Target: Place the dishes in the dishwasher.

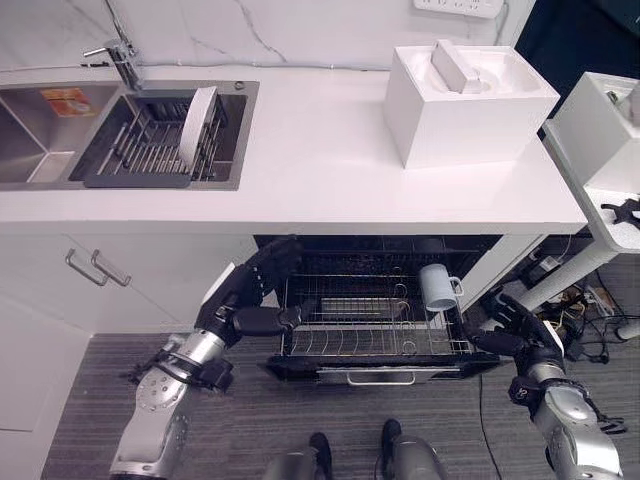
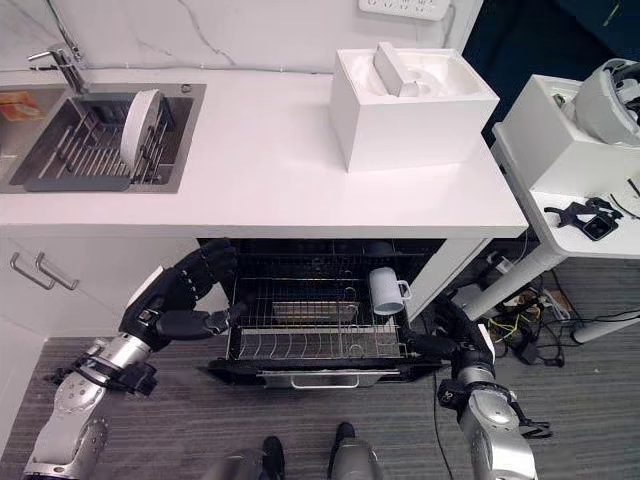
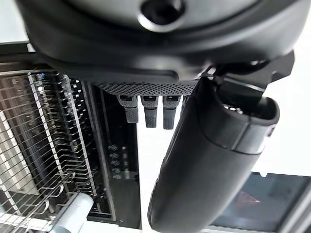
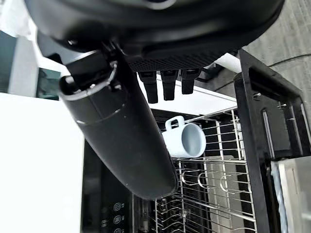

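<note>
A white plate [image 1: 198, 125] stands on edge in the dark dish rack [image 1: 140, 155] inside the sink. Under the counter the dishwasher's wire basket [image 1: 345, 335] is pulled out. A pale mug [image 1: 437, 287] lies tipped at the basket's right side, handle to the right, and is seen close in the right wrist view [image 4: 184, 140]. My left hand [image 1: 245, 300] is open by the basket's left edge, thumb pointing toward the wires. My right hand [image 1: 512, 330] is open at the basket's right front corner, just below the mug and holding nothing.
A white box [image 1: 465, 100] sits on the white counter [image 1: 320, 170] at the right. A faucet [image 1: 120, 55] stands behind the sink. Cabinet handles [image 1: 95, 268] are left of the dishwasher. A white side table [image 1: 600, 160] stands at the far right.
</note>
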`<state>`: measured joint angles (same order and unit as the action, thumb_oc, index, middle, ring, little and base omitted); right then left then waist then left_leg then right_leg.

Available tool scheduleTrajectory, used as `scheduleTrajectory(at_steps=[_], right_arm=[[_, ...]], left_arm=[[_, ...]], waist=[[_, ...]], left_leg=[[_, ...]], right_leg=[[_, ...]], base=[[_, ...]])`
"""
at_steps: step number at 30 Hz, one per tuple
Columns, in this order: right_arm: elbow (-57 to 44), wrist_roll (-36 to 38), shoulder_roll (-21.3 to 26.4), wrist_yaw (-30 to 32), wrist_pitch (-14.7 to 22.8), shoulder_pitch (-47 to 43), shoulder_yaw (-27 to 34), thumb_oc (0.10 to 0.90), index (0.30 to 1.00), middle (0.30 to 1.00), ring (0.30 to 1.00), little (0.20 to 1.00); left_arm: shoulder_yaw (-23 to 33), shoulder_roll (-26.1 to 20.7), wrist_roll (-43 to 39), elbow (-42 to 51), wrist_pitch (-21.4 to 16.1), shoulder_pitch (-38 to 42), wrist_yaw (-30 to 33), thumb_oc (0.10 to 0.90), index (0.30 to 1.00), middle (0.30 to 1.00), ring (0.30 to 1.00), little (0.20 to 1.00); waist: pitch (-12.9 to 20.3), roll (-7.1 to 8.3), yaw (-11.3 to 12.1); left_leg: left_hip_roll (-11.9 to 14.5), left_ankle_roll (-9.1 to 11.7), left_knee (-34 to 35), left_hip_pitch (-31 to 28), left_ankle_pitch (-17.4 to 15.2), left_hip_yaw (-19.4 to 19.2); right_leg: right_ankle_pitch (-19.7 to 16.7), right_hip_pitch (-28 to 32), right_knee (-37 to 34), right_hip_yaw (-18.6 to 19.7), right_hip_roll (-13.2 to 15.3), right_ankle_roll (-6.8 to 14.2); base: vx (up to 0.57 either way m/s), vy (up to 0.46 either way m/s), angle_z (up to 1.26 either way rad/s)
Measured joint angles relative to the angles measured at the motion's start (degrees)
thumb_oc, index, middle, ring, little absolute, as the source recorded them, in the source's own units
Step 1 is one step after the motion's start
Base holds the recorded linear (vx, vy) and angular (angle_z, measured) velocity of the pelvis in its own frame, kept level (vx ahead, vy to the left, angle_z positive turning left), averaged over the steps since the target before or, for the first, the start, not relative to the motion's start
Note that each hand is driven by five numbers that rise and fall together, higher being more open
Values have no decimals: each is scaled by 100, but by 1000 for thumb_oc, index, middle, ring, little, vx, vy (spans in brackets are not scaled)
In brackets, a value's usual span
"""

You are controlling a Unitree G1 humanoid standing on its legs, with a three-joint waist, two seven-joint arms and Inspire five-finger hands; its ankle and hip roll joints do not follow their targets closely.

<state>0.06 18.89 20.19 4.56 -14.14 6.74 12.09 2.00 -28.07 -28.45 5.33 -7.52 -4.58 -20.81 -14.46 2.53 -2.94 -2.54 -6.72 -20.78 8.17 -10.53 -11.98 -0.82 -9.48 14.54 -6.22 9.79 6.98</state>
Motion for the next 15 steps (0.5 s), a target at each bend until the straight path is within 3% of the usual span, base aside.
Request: scheduleTrajectory(at_steps=[1,3,6,7,8,9,10,11,12,13,14,15], right_arm=[[-453,91,-30,19,59,-8,-59,800,900,900,900,900],[-446,96,15,119,153,-238,-179,800,900,900,900,900],[-469,98,187,246,308,-266,-132,800,900,900,900,900],[-464,97,195,245,365,-184,-81,800,900,900,900,900],[-455,97,219,219,408,-130,0,800,900,900,900,900],[-434,98,232,213,418,-100,-4,800,900,900,900,900],[-484,107,157,188,545,-23,-114,800,900,900,900,900],[-475,157,-6,187,603,48,-67,800,900,900,900,900],[-527,160,-67,190,601,223,-77,800,900,900,900,900],[-720,159,35,207,607,430,-72,800,900,900,900,900],[-771,157,27,205,652,435,-83,800,900,900,900,900],[-868,157,61,196,661,433,-84,800,900,900,900,900]], left_arm=[[58,-101,0,55,2,-20,-11,800,900,900,900,900],[59,-194,-18,141,1,-55,6,800,900,900,900,900],[53,-230,-95,192,-1,23,2,800,900,900,900,900],[50,-167,-247,194,-3,31,4,800,900,900,900,900],[50,-21,-291,195,-17,-9,10,800,900,900,900,900],[51,18,-291,202,-34,-36,13,800,900,900,900,900],[66,-56,-288,235,-77,-286,-4,800,900,900,900,900],[28,51,-274,116,-18,-297,-75,800,900,900,900,900],[17,62,-273,115,8,-380,-112,800,900,900,900,900],[0,67,-277,219,8,-464,-121,800,900,900,900,900],[5,40,-281,207,13,-441,-94,800,900,900,900,900],[-6,48,-281,220,13,-438,-93,800,900,900,900,900]], waist=[[12,-54,-33],[17,-145,-6],[25,-243,-34],[31,-237,13],[45,-300,86],[60,-280,66],[228,140,262],[200,8,172],[245,37,169],[307,-126,132],[268,-81,112],[281,-79,157]], left_leg=[[166,-171,10,125,24,-196],[352,-169,101,154,45,-400],[202,56,545,173,366,-504],[81,124,665,169,524,-473],[-53,59,723,228,623,-545],[-143,125,826,287,647,-657],[-317,391,-297,1007,-15,-897],[116,244,-1602,1559,-360,-378],[290,469,-1713,1475,-444,-13],[575,628,-953,938,-231,309],[310,390,-367,695,202,176],[205,346,33,512,428,97]], right_leg=[[-87,-11,-86,140,-110,39],[550,33,726,-342,-460,-106],[1391,568,1125,186,-1442,-286],[1578,703,1243,269,-1724,-518],[1779,851,1145,449,-1693,-603],[1961,873,1269,390,-1720,-622],[2347,704,1055,334,-1317,-1581],[2320,639,1112,156,-1350,-1603],[2308,649,1100,167,-1340,-1525],[2329,620,1223,141,-1417,-1329],[2375,495,1331,235,-1207,-1150],[2378,447,1279,306,-1140,-1136]], base=[[-127,237,-72],[-95,170,-81],[-71,59,-21],[-61,-43,-20],[-49,-120,-9],[-50,-221,-60],[-24,-249,-15],[-53,-245,-25],[-63,-181,34],[-80,-157,16],[-83,-120,2],[-66,-81,1]])
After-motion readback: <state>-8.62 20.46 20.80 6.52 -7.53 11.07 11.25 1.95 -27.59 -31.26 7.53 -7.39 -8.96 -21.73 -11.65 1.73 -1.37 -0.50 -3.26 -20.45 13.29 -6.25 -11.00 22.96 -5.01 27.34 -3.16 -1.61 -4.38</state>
